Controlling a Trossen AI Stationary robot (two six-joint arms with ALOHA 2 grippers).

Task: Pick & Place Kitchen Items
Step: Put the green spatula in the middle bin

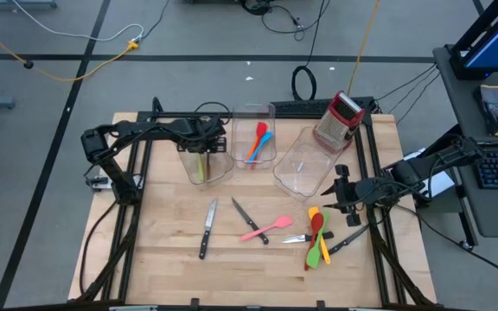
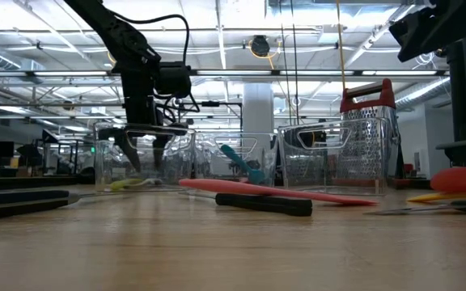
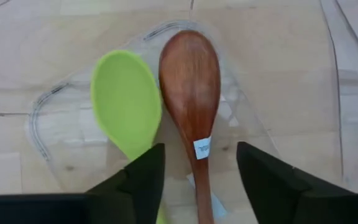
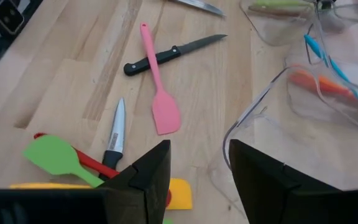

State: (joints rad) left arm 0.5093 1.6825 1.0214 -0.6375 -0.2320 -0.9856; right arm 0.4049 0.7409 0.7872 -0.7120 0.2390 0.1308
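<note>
My left gripper [image 3: 201, 152] [image 1: 204, 142] hangs open over the left clear bin [image 1: 224, 167]. Inside the bin a green spoon [image 3: 126, 102] and a brown wooden spoon [image 3: 190, 74] lie side by side on the floor. The brown spoon's handle runs between my fingers, which stand apart from it. My right gripper [image 4: 199, 149] [image 1: 342, 192] is open above the table's right side, near a pile of green, red, yellow and orange utensils [image 1: 318, 238]. A pink spatula [image 4: 157, 93] [image 1: 266, 228] lies across a black-handled knife [image 4: 166, 55]. More knives [image 1: 207, 229] lie flat on the table.
The middle bin [image 1: 271, 130] holds a blue and an orange spatula [image 1: 258, 142]. A third clear bin [image 1: 305, 168] stands to its right, next to the red-topped box grater [image 1: 341, 119]. Bare wood shows along the table's near and left parts.
</note>
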